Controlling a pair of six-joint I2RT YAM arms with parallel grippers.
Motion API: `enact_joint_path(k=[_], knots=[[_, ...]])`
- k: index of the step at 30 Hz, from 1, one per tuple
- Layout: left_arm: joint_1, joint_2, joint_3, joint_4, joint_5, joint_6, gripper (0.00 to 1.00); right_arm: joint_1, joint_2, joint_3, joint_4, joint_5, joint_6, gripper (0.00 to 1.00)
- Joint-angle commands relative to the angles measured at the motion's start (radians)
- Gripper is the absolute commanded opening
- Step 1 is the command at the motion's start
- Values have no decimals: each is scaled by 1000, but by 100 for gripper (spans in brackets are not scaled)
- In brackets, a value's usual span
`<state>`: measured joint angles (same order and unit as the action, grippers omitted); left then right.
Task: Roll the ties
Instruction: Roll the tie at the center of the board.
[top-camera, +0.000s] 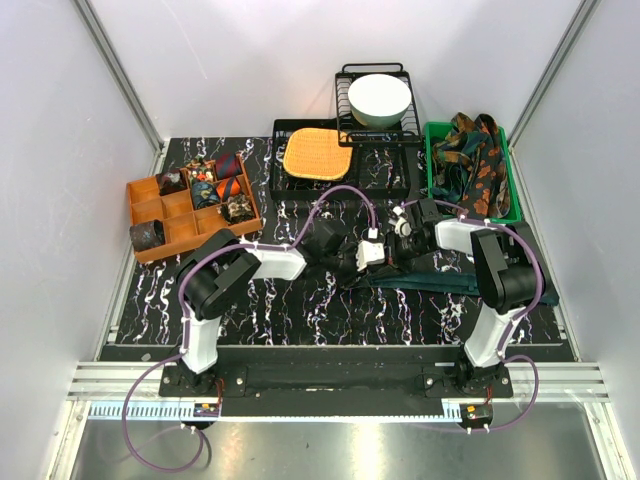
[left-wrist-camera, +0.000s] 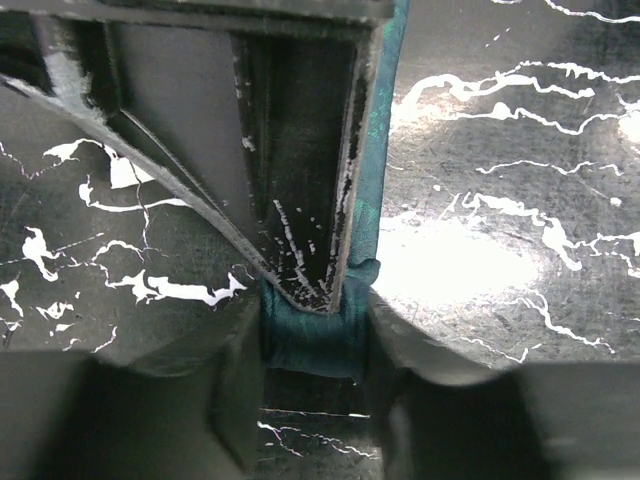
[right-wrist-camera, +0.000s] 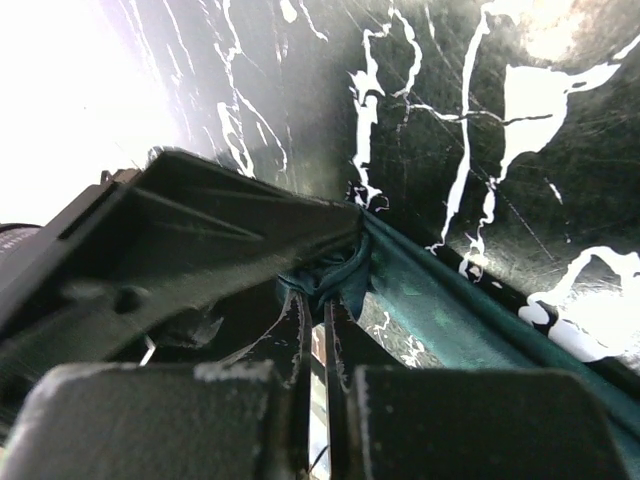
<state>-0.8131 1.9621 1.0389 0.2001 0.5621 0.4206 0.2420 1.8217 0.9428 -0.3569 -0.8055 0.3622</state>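
Note:
A plain dark teal tie (top-camera: 440, 280) lies stretched along the marbled table in front of the right arm. My left gripper (top-camera: 362, 258) and right gripper (top-camera: 392, 240) meet at its left end. In the left wrist view the teal fabric (left-wrist-camera: 310, 335) fills the gap between my left fingers (left-wrist-camera: 400, 380), and the right gripper's black fingers (left-wrist-camera: 300, 200) come in tip-first above it. In the right wrist view my right gripper (right-wrist-camera: 315, 290) is nearly closed, pinching bunched tie fabric (right-wrist-camera: 335, 272) at its tips. The rest of the tie (right-wrist-camera: 450, 310) runs off to the lower right.
An orange divided box (top-camera: 160, 225) at the left holds several rolled ties (top-camera: 215, 185). A green bin (top-camera: 515, 190) at the right holds patterned ties (top-camera: 480, 160). Behind are a black tray with an orange woven mat (top-camera: 316, 152) and a wire rack with a white bowl (top-camera: 378, 98).

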Motion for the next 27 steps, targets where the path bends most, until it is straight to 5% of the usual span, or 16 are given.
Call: enact_joint_path(k=[1,9,12,18,27], knots=[[38,35,-114,-113,-30,-72,48,-4,82,5,-89,112,-62,0],[83,52,-246,333,148,-167,66,-9,177,63,-175,219,-104,0],[95,89,-303,649,185,-239,66,-9,191,76,-197,241,-111,0],[98,199,-339,1031,278,-416,67,-10,203,85,-241,287,-151,0],[80,337,-303,1199,256,-503,59,-9,234,100,-251,298,-147,0]])
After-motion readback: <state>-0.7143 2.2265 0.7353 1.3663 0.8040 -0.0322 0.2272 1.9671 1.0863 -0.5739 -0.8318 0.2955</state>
